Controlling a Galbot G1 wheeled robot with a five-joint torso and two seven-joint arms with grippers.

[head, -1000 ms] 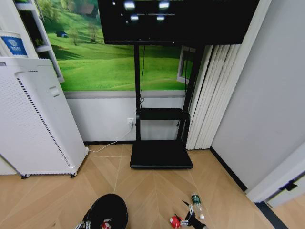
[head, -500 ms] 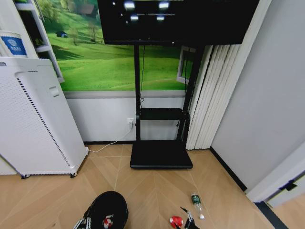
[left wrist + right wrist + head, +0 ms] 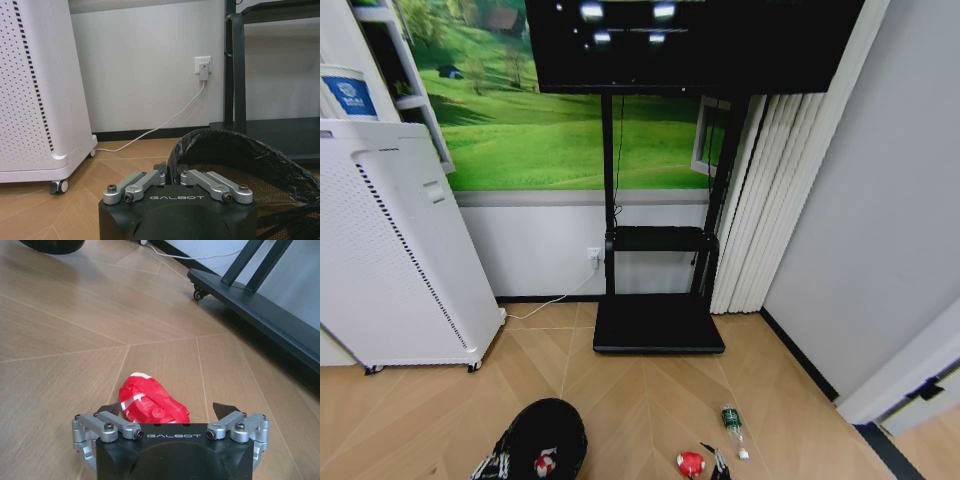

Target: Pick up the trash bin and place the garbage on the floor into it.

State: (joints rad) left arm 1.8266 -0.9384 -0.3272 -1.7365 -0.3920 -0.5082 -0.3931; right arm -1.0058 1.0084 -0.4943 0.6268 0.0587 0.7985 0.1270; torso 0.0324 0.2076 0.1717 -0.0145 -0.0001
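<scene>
Fingers (image 3: pixel 224 410) of the right gripper (image 3: pixel 166 409) stand spread either side of the red-and-white garbage piece (image 3: pixel 152 402) on the floor, apparently not yet touching, while the left gripper (image 3: pixel 172 176) pinches the trash bin (image 3: pixel 240 160) rim well to its left.

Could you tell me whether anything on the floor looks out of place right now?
Yes: a red-and-white litter piece lies between the open right gripper's fingers, and a small plastic bottle lies on its side nearby.

It looked like an office or showroom: a screen on a wheeled stand (image 3: pixel 658 300) at 12 o'clock, an air purifier (image 3: pixel 395 250) at 9 o'clock, a wood floor (image 3: pixel 640 400).
</scene>
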